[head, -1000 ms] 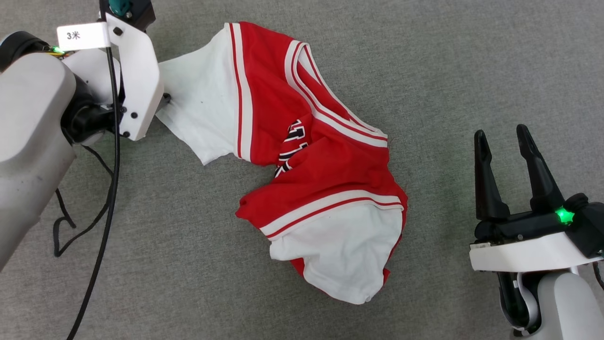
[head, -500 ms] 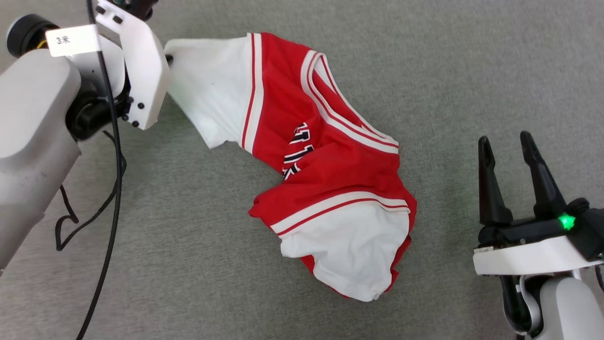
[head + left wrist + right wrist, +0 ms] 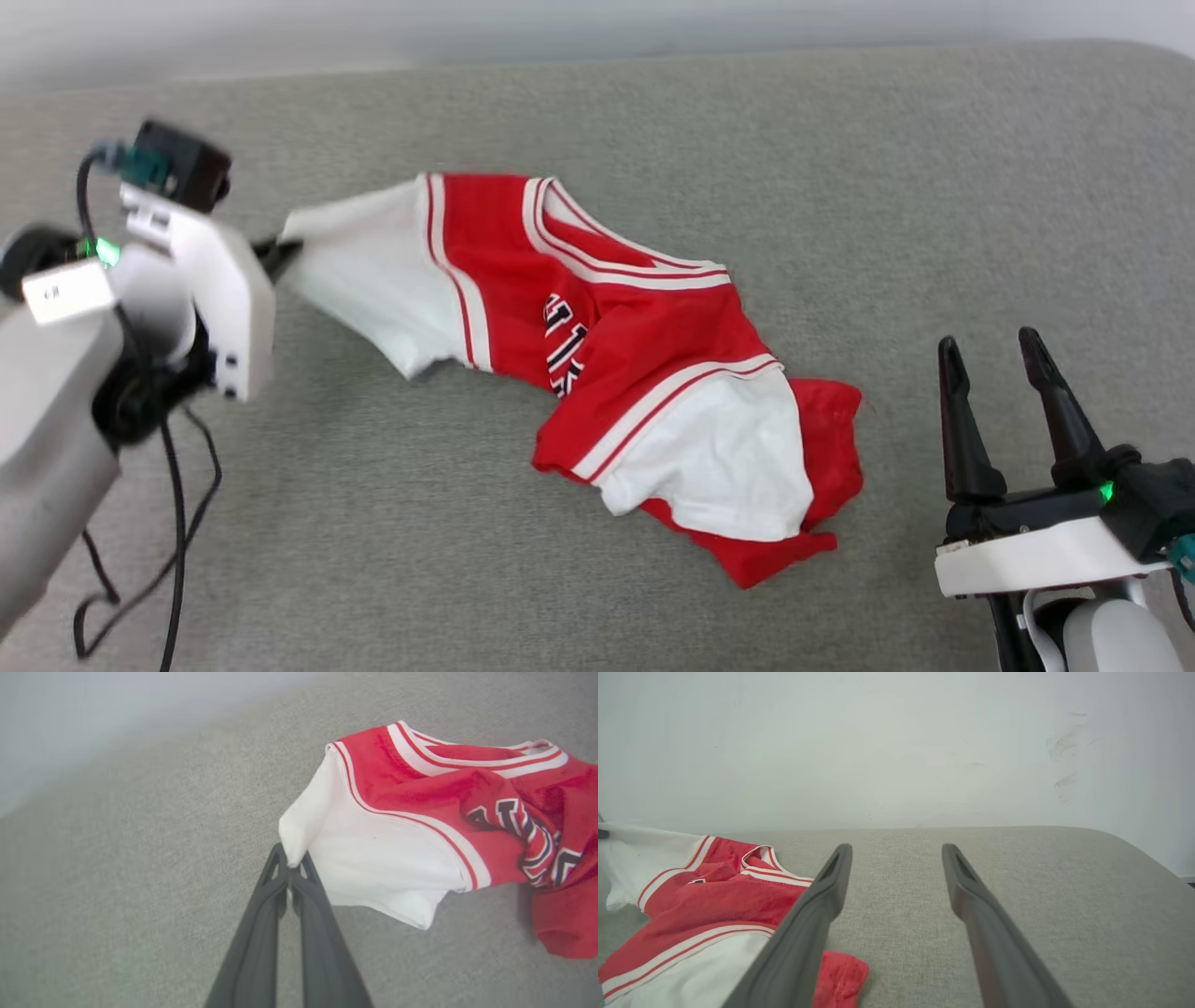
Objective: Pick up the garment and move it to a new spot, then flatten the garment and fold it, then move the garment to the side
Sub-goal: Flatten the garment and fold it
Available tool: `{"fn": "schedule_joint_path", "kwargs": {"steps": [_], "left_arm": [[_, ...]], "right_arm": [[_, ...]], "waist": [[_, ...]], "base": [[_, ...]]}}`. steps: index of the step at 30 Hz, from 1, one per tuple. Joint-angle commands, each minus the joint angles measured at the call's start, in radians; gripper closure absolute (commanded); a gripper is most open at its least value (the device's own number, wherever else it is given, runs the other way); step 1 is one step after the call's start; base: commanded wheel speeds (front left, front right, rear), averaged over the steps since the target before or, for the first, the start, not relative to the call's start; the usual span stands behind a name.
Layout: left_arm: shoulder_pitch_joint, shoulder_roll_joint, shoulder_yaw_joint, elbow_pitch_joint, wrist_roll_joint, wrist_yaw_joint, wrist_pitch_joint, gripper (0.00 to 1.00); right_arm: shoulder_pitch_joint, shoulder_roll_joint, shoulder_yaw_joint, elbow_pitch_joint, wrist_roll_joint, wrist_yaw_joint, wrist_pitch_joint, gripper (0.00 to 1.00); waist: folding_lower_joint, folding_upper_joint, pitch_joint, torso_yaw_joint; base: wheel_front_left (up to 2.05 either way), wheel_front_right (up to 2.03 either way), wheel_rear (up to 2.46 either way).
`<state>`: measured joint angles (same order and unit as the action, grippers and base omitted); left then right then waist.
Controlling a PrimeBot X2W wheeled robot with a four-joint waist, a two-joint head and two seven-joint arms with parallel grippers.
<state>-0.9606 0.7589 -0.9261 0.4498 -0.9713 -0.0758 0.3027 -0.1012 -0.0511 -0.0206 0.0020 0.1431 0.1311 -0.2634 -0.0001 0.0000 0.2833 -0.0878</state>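
A small red shirt [image 3: 644,373] with white short sleeves lies crumpled on a grey fabric surface [image 3: 887,187]. In the head view it stretches slantwise across the middle, from 10 o'clock down to 4 o'clock. Red-and-white striped trim edges its collar and sleeve seams. Part of a black, white-outlined print shows in a fold near its middle, too bunched to read. One white sleeve [image 3: 364,280] is drawn out towards 9 o'clock, and its corner is pinched in the left gripper [image 3: 280,250], whose two dark fingers are pressed together on the cloth. In the left wrist view that left gripper [image 3: 290,863] rises from 6 o'clock and nips the sleeve corner at the centre, while the shirt [image 3: 420,812] trails away to 3 o'clock with a shadow under the sleeve's lower edge. The other sleeve lies at the shirt's 4 o'clock end, over a rumpled red hem. The right gripper [image 3: 990,341] sits at 4 o'clock in the head view, near the shirt but not touching it, with its fingers spread apart, pointing to 12 o'clock and holding nothing. In the right wrist view the right gripper [image 3: 896,851] has bare grey surface between its fingers, and the shirt [image 3: 691,905] lies at 8 o'clock, partly behind one finger. A pale wall [image 3: 878,742] stands behind the surface at 12 o'clock. A black cable [image 3: 173,523] hangs in loops under the left arm, at 8 o'clock in the head view.
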Motion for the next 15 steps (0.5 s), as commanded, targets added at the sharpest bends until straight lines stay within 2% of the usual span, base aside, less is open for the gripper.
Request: {"fn": "schedule_joint_path", "kwargs": {"steps": [1,4,9,15], "left_arm": [[0.062,0.018,0.010,-0.005,-0.024,0.018,-0.020,1.00],[0.143,0.045,0.007,0.001,-0.046,0.040,-0.042,1.00],[0.278,0.056,0.006,0.029,-0.106,0.062,-0.069,1.00],[0.385,0.031,0.004,0.097,-0.177,0.052,-0.075,1.00]], "right_arm": [[0.015,0.002,0.000,0.002,-0.007,-0.001,-0.002,0.00],[0.026,0.002,0.003,0.005,-0.013,-0.001,-0.002,0.00],[0.039,0.002,0.006,0.007,-0.023,-0.001,-0.002,0.00],[0.046,0.002,0.009,0.012,-0.033,-0.001,-0.002,0.00]], "waist": [[0.0001,0.0000,-0.039,0.039],[0.0001,0.0000,-0.057,0.053],[0.0001,0.0000,-0.074,0.062],[0.0001,0.0000,-0.083,0.056]], "base": [[0.00,0.00,0.00],[0.00,0.00,0.00],[0.00,0.00,0.00],[0.00,0.00,0.00]]}}
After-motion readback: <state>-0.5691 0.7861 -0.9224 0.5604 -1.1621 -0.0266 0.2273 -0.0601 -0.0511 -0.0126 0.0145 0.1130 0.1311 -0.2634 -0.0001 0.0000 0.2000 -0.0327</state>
